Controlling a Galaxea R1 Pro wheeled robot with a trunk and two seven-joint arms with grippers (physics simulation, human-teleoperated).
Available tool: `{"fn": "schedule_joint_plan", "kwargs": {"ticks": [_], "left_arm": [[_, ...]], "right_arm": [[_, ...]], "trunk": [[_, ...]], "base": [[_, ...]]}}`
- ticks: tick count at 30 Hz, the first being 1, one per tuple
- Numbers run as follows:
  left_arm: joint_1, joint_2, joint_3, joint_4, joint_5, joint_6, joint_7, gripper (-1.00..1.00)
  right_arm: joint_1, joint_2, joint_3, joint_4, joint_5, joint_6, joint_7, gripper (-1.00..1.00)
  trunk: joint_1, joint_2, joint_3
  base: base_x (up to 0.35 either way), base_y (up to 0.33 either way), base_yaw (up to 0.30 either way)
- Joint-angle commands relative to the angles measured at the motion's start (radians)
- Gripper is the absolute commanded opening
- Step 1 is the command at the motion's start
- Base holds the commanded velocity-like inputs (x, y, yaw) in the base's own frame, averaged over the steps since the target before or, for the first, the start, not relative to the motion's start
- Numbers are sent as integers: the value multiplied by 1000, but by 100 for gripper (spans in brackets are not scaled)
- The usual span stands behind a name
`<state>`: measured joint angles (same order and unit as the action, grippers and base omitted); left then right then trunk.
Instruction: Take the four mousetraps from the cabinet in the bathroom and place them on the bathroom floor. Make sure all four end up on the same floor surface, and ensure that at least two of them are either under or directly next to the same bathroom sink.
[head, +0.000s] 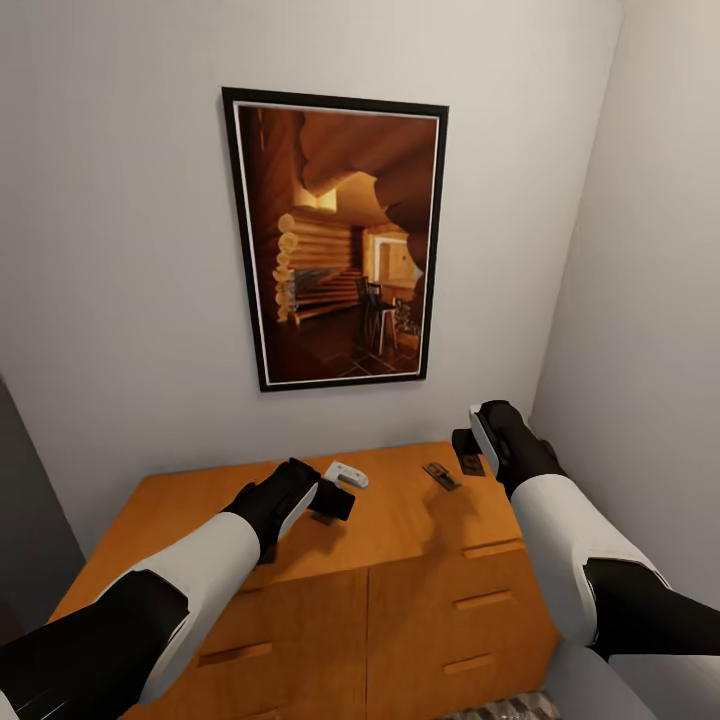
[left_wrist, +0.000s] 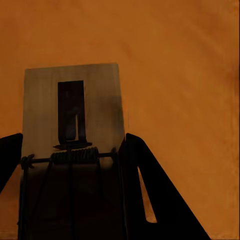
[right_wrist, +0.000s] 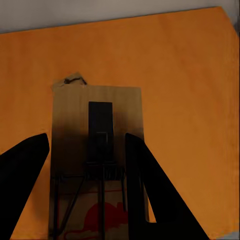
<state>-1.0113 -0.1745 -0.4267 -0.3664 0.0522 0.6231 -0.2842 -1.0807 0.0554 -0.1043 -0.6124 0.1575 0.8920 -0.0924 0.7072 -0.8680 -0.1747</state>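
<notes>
Over the top of the orange-brown cabinet (head: 400, 520), my left gripper (head: 335, 500) is shut on a mousetrap (left_wrist: 100, 100), a wooden board with a dark spring and wire lying between the black fingers (left_wrist: 150, 190). My right gripper (head: 468, 452) hangs over the cabinet's back right corner, shut on a second mousetrap (right_wrist: 125, 105) with a red print. A third mousetrap (head: 440, 476) lies flat on the cabinet top between the two grippers; its corner (right_wrist: 72, 80) peeks out behind the held one. A pale, trap-sized flat piece (head: 346, 474) lies just behind the left gripper.
A framed picture (head: 335, 240) hangs on the white wall behind the cabinet. Another white wall (head: 650, 300) runs close along the right arm. Drawer fronts with bar handles (head: 482, 600) face me. A strip of patterned floor tile (head: 500, 708) shows below.
</notes>
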Motion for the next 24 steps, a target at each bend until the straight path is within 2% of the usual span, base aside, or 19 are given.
{"fn": "schedule_joint_plan", "kwargs": {"ticks": [1, 9, 24], "left_arm": [[-1, 0, -3, 0, 2, 4, -1, -100], [-1, 0, -3, 0, 0, 4, -1, -100], [-1, 0, -3, 0, -1, 4, -1, -100]], "right_arm": [[-1, 1, -6, -1, 8, 4, 5, -100], [-1, 1, -6, -1, 8, 4, 5, -100], [-1, 1, -6, -1, 8, 4, 5, -100]], "trunk": [[-4, 6, 2], [-35, 62, 27], [-92, 167, 74]], "base": [[-291, -90, 0], [-315, -76, 0], [-336, -5, 0]]}}
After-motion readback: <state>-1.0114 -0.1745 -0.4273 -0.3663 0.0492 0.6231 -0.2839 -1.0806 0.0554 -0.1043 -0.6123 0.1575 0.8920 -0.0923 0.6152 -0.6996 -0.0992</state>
